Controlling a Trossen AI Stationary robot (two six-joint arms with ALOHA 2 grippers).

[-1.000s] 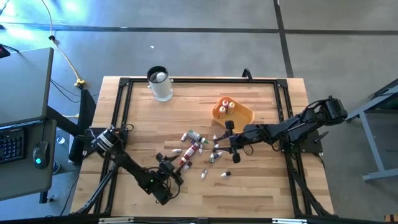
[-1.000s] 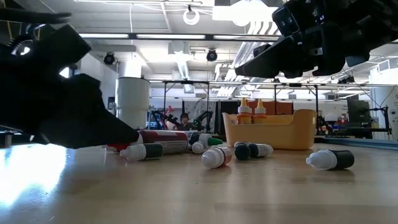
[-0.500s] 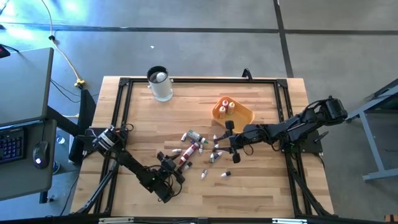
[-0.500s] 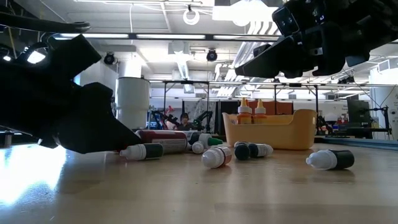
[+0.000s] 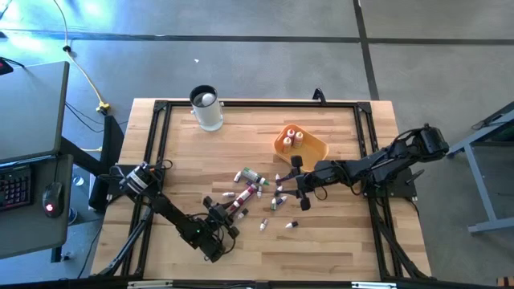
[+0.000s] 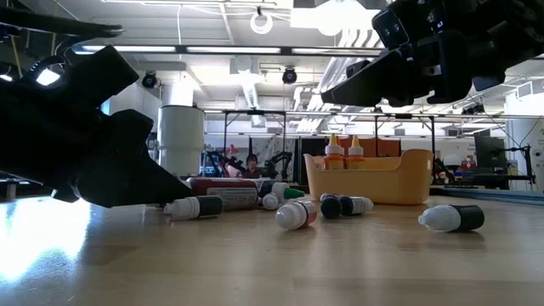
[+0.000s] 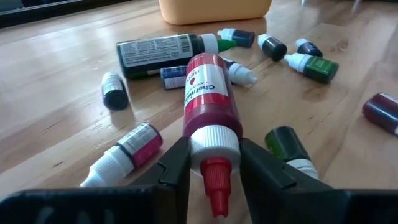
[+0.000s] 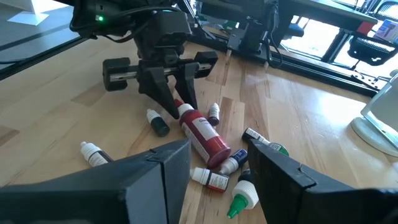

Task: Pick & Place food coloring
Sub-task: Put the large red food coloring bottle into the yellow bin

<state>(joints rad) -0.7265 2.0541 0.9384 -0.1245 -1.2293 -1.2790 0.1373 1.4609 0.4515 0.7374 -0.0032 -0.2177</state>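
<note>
The left hand (image 7: 208,171) is closing its two fingers on the white collar of the big red bottle (image 7: 209,102), just behind the red tip. That bottle is lying flat on the surface (image 7: 56,112), and its long axis is running straight away from the left hand toward the orange tray (image 7: 214,9), tip pointing back at the wrist. So the fingers are standing on either side of the neck, across the axis, which is what a clean lift calls for. Whether they are already pressing the plastic or only touching it cannot be told.

Small bottles are lying just beside the red bottle on both sides, a dark green one (image 7: 287,146) beside one finger and a pink-labelled one (image 7: 124,152) beside the other.

The right hand (image 5: 299,189) is hovering open nearer the tray, above other small bottles, and it is farther from the red bottle than the left hand.
</note>
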